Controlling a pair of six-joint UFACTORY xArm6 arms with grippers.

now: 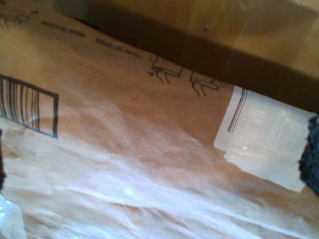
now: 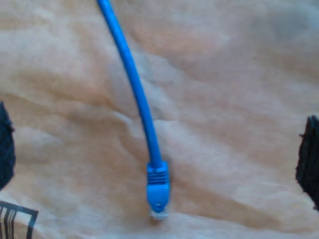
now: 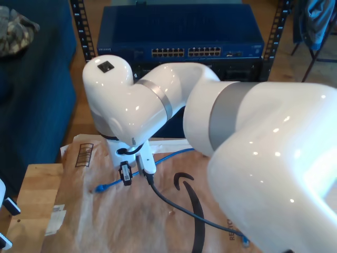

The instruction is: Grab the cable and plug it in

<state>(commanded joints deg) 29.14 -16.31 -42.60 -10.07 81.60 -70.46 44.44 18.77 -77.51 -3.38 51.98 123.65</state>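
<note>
Hovering w/ my second gripper (image 2: 159, 149) wide open, holding nothing, over the cable (image 2: 134, 84) on brown paper (image 2: 224, 99). Light, floppy imo; grab the blue boot (image 2: 158, 181) behind the plug (image 2: 158, 213).

cable (image 2: 141, 99) | plug end flat on brown paper (image 2: 224, 99) | between spread fingers (image 2: 309, 159)

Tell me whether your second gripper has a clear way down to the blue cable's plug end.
Probably yes: the cable lies bare on brown paper between my second gripper's open fingers.
</note>
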